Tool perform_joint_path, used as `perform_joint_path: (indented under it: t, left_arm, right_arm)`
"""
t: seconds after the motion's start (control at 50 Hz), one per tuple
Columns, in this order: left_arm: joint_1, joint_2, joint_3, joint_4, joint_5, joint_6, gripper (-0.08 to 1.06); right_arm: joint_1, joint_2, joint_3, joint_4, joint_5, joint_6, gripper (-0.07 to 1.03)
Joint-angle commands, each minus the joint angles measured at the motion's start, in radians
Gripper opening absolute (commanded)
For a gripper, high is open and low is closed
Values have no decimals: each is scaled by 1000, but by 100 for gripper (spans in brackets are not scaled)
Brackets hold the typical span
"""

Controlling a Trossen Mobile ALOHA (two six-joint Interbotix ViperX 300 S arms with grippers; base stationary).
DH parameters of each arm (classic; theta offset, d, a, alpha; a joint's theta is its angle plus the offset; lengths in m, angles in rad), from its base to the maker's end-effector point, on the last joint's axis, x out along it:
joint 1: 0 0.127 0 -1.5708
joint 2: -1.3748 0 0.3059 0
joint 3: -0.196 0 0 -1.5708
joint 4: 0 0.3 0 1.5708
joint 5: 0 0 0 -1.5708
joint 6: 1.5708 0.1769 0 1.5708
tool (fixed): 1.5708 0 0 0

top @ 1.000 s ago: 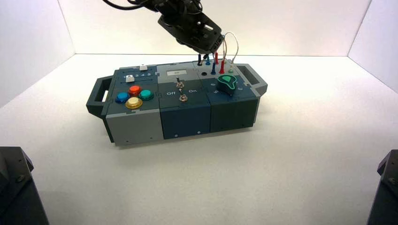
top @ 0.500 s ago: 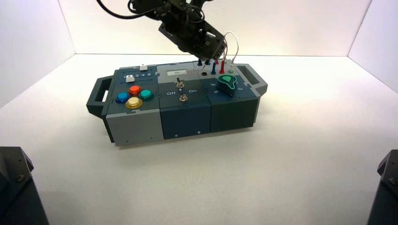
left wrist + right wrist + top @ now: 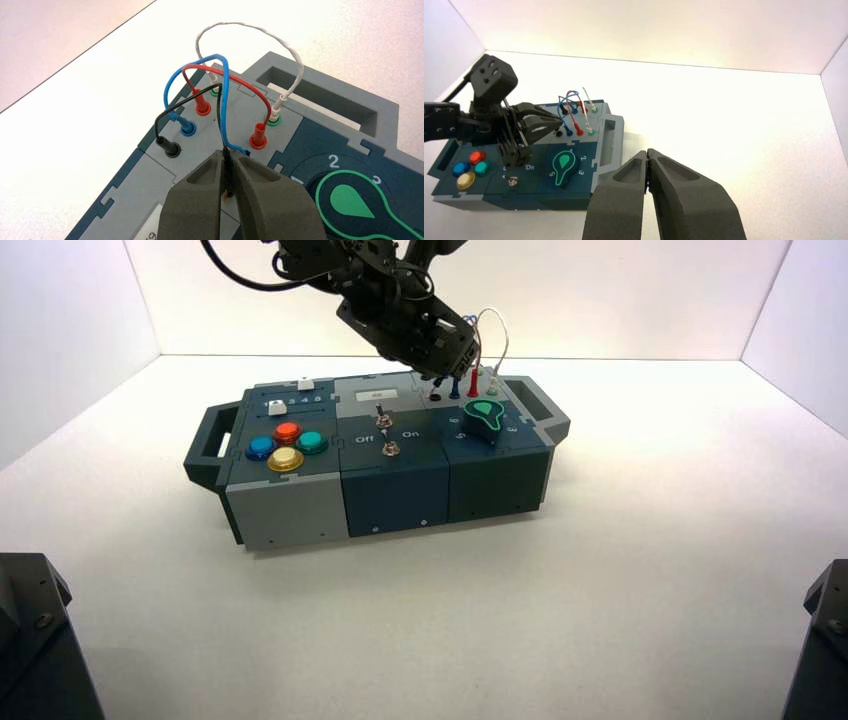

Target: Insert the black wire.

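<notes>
The black wire point(image 3: 186, 102) arches over the grey socket panel point(image 3: 210, 140) at the box's far right. One of its plugs point(image 3: 169, 146) stands in a black socket. My left gripper point(image 3: 227, 156) is shut on the other plug point(image 3: 227, 172), whose metal tip shows between the fingers just above the panel. In the high view the left gripper point(image 3: 442, 372) hangs low over that panel, with a black socket point(image 3: 559, 133) beside its fingertips. My right gripper point(image 3: 647, 152) is shut on nothing, parked away from the box.
Blue point(image 3: 172, 82), red point(image 3: 235, 80) and white point(image 3: 260, 35) wires loop over the same panel, close to the held plug. A green knob point(image 3: 350, 200) sits beside it. Two toggle switches point(image 3: 385, 432) and several coloured buttons point(image 3: 287, 445) lie farther left on the box point(image 3: 300, 505).
The left gripper has come down and slightly leftward with the black plug, from above the wire loops to just over the socket panel. The right arm has not moved.
</notes>
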Motion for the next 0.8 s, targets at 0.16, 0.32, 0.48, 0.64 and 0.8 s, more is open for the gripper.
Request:
perform_joint_path:
  t: [0.16, 0.32, 0.48, 0.64, 0.8]
  left_arm:
    - [-8, -6, -37, 11, -9, -8, -3]
    - [-8, 0, -44, 14, -17, -8, -3]
    - [-8, -2, -51, 14, -25, -8, -3]
    - [-8, -6, -52, 14, -25, -8, -3]
    - [-9, -14, -51, 14, -26, -9, -3]
  right_arm:
    - [-2, 6, -21, -2, -12, -3, -2]
    - [0, 8, -21, -2, -12, -2, -2]
    - [0, 11, -20, -2, -14, -2, -2]
    - [-2, 12, -20, -2, -14, -2, -2]
    - [0, 12, -21, -2, -14, -2, -2]
